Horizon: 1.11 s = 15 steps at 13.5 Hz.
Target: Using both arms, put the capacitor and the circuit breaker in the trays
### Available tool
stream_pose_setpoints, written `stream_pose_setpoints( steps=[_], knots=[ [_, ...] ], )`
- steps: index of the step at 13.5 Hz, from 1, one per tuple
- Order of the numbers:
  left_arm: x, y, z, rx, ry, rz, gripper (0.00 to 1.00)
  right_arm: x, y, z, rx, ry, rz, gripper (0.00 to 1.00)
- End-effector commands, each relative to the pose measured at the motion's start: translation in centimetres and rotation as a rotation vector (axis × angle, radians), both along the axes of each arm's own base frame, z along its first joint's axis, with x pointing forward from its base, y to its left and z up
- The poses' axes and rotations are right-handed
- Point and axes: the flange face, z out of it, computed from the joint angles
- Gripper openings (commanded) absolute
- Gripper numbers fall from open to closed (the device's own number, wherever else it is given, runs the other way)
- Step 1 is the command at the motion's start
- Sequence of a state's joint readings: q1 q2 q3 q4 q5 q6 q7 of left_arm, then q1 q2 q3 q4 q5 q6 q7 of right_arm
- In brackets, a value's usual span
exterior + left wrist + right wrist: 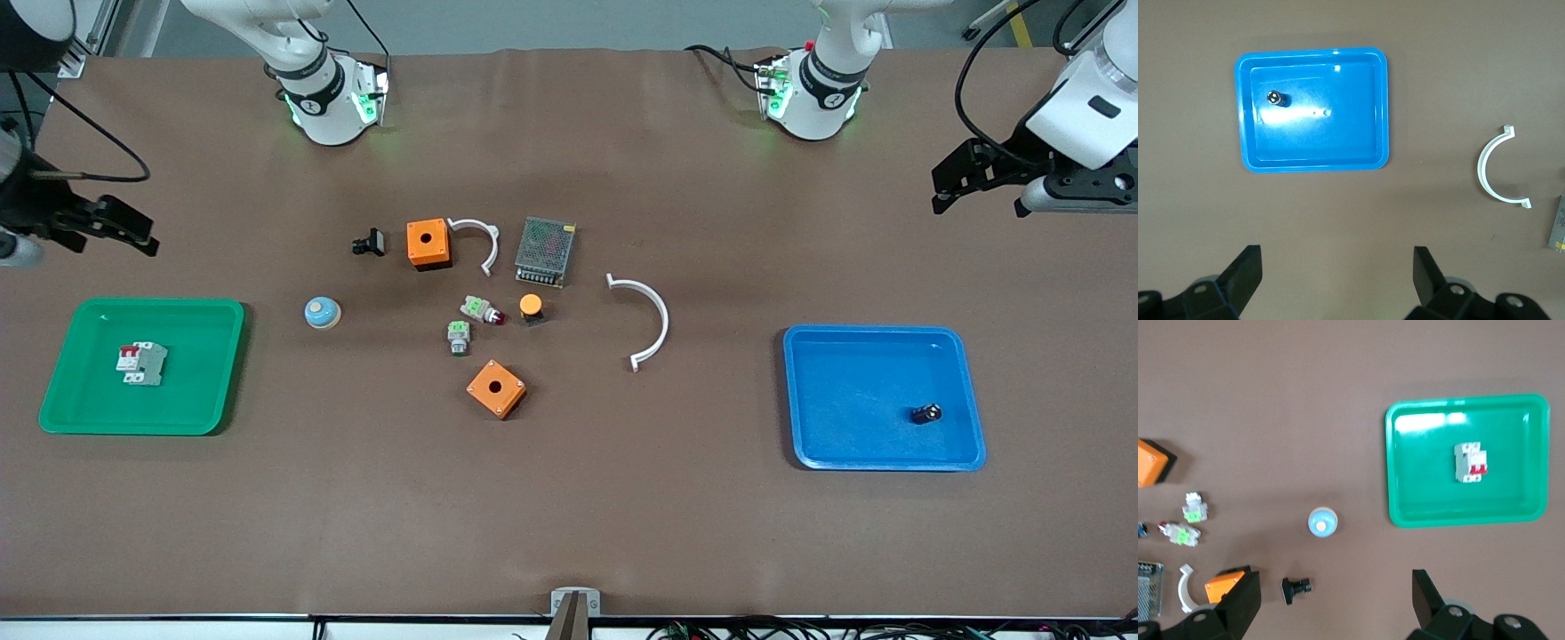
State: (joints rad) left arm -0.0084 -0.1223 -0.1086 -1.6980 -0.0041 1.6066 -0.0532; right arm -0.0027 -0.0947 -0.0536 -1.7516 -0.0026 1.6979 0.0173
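The capacitor (925,412), a tiny dark cylinder with a metallic end, lies in the blue tray (853,444); it also shows in the left wrist view (1277,99) inside the tray (1338,147). The circuit breaker (142,363), white-grey with a red switch, lies in the green tray (196,391); it also shows in the right wrist view (1470,462) in that tray (1431,500). My left gripper (944,187) (1338,257) is open and empty, raised over bare table at the left arm's end. My right gripper (133,233) (1337,580) is open and empty, raised over the right arm's end.
Mid-table lie two orange boxes (428,244) (496,388), two white arcs (653,320) (480,240), a mesh-topped box (545,251), an orange-capped button (531,307), two green-topped parts (480,308) (458,336), a black clip part (369,242) and a blue round button (321,312).
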Motion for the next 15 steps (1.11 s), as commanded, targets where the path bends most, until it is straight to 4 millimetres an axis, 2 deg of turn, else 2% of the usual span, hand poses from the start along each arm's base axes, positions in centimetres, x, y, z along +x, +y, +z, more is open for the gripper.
stream_pose_setpoints(
  steps=[1,5,9,12,15],
  knots=[
    [0.5,-0.3,0.7,-0.004,-0.012,0.01,1.0,1.1,-0.3,1.4,0.013,-0.016,-0.013,1.0],
    [1.4,-0.3,1.3,-0.005,-0.027,0.005,1.0,1.4,-0.9,2.2,0.011,-0.039,-0.026,1.0],
    [1.3,-0.5,1.4,-0.006,-0.029,0.002,1.0,3.6,-1.0,3.2,0.004,-0.065,-0.016,1.0],
    [1.8,-0.5,0.8,-0.006,-0.018,0.002,1.0,3.7,-0.8,3.3,0.004,-0.07,-0.013,1.0],
    [1.8,-0.5,1.4,-0.006,-0.03,0.002,1.0,3.7,-0.6,3.3,0.004,-0.072,-0.01,1.0]
  ],
)
